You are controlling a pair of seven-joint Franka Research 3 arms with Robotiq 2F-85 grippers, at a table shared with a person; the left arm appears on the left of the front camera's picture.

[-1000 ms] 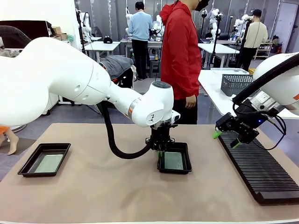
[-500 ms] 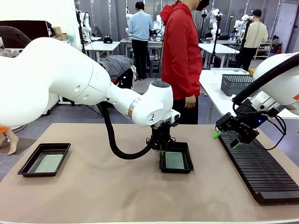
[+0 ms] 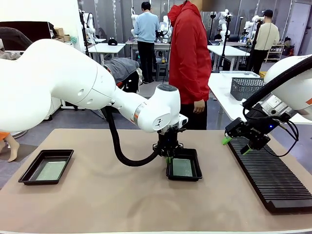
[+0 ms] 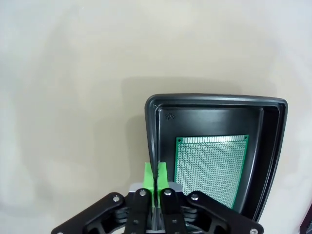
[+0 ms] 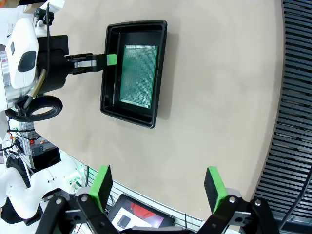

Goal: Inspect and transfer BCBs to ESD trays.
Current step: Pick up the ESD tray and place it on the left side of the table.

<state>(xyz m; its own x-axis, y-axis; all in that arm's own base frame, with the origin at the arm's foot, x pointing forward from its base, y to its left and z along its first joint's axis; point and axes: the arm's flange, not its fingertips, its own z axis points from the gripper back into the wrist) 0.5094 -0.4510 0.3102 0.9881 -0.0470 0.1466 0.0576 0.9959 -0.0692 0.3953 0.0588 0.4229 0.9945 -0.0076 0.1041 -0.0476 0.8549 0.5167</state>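
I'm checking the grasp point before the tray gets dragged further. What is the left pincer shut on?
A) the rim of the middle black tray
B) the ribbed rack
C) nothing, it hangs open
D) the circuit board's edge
A: in the left wrist view the left pincer has its green pads pressed together over the side rim of the tray, while the board lies flat inside, untouched.

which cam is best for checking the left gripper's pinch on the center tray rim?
Left wrist view: the left gripper sits shut on the tray rim, seen close. Front view: gripper small, contact hidden behind the fingers. Right wrist view: gripper at the rim, farther off.
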